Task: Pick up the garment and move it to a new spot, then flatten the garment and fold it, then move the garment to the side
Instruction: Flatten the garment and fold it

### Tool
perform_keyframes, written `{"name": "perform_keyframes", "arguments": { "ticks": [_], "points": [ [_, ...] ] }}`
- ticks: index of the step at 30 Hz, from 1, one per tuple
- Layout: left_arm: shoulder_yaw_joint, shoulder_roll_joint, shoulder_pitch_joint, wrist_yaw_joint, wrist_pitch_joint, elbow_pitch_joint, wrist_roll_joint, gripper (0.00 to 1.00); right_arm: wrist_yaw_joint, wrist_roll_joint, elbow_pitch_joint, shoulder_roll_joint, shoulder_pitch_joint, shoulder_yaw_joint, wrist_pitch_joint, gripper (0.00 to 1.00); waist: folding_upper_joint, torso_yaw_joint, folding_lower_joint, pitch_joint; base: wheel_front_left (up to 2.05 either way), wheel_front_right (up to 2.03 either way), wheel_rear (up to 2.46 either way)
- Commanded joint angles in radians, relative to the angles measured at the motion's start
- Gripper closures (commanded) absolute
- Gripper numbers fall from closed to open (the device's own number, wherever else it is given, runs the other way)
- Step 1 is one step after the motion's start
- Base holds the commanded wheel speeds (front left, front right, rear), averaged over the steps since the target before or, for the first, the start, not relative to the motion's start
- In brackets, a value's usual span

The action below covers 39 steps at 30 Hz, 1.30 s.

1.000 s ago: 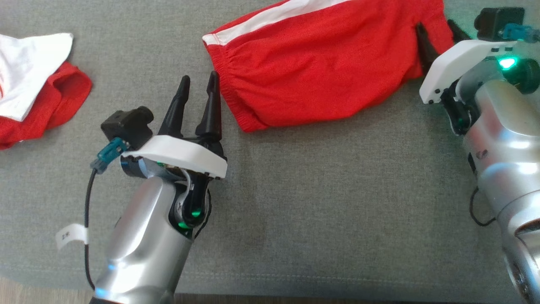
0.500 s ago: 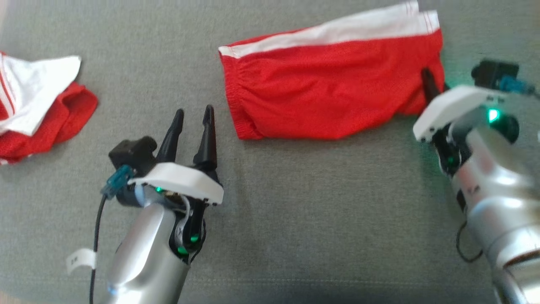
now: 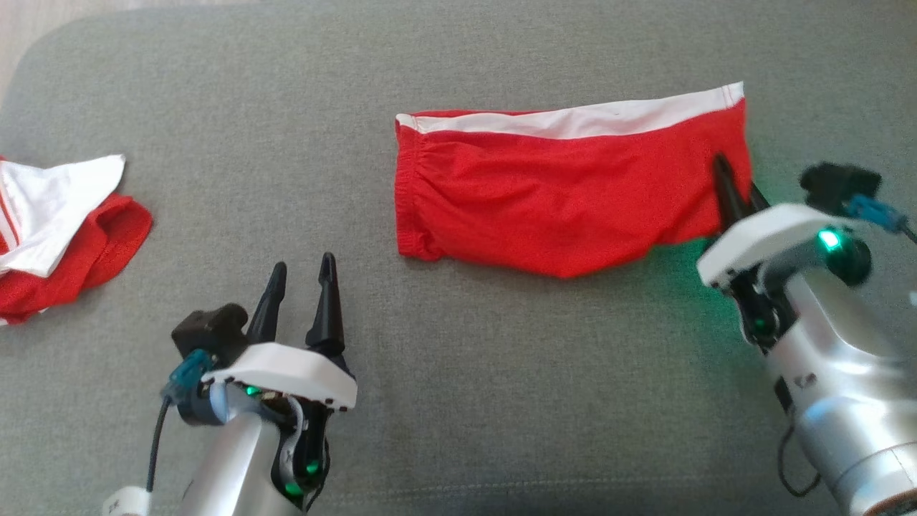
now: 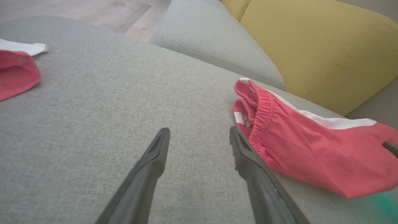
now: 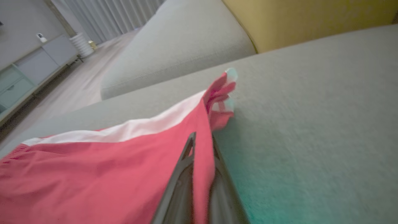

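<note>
Between the pinched fingers of our right claw [image 3: 736,183] lies an edge of the folded bright red mesh garment [image 3: 559,208], our left claw [image 3: 303,265] gaping empty; folding it over, we judge, comes next.

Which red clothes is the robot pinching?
Look at the big grey sofa cushion. Near its middle lies a flat red fabric garment with one long white stripe, pinched at its right end by the right gripper. The other red and white cloth sits crumpled at the far left.
</note>
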Motion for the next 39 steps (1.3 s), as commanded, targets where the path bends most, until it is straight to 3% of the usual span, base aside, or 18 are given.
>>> {"name": "perform_keyframes", "arguments": {
  "ticks": [1,10,19,20,21,22,28,31,35,39],
  "points": [
    [0.043,0.014,-0.005,-0.007,-0.005,-0.033,0.010,0.00,0.005,-0.005,-0.081,0.007,-0.027,0.037,-0.010,1.00,0.0000,0.003,0.0000,-0.002,0.00,0.00,0.00],
    [0.035,0.014,0.014,-0.014,-0.005,-0.024,0.001,0.00,0.005,-0.035,-0.303,0.097,-0.051,0.177,0.087,1.00,0.0000,0.064,0.0000,-0.005,0.00,0.00,0.00],
    [-0.004,0.014,0.013,-0.006,-0.005,-0.022,-0.020,0.00,0.005,-0.057,-0.292,0.159,-0.024,0.276,0.154,1.00,0.0000,0.145,0.0000,0.002,0.00,0.00,0.00],
    [-0.008,0.014,0.011,-0.005,-0.005,-0.022,-0.020,0.00,0.005,-0.054,-0.283,0.163,-0.021,0.284,0.151,0.92,0.0000,0.152,0.0000,0.004,0.00,0.00,0.00],
    [-0.012,0.014,0.009,-0.005,-0.005,-0.021,-0.020,0.00,0.005,-0.051,-0.277,0.166,-0.017,0.296,0.146,0.35,0.0000,0.159,0.0000,0.005,0.00,0.00,0.00],
    [-0.014,0.014,0.008,-0.004,-0.005,-0.020,-0.019,0.00,0.005,-0.047,-0.273,0.168,-0.014,0.312,0.143,0.00,0.0000,0.164,0.0000,0.006,0.00,0.00,0.00],
    [-0.014,0.014,0.007,0.008,-0.005,-0.023,-0.007,0.00,0.005,0.001,-0.307,0.170,-0.013,0.386,0.067,0.00,0.0000,0.156,0.0000,0.005,0.00,0.00,0.00],
    [-0.003,0.014,0.012,0.014,-0.005,-0.029,0.011,0.00,0.005,-0.012,-0.291,0.170,-0.021,0.373,-0.002,0.00,0.0000,0.134,0.0000,-0.001,0.00,0.00,0.00],
    [0.011,0.014,0.015,0.022,-0.005,-0.039,0.038,0.00,0.005,-0.079,-0.230,0.170,-0.027,0.269,-0.069,0.00,0.0000,0.103,0.0000,-0.009,0.00,0.00,0.00],
    [0.029,0.014,0.015,0.034,-0.005,-0.058,0.085,0.00,0.005,-0.214,-0.218,0.168,0.008,0.060,-0.084,0.00,0.0000,0.074,0.0000,-0.013,0.00,0.00,0.00]
  ]
}}
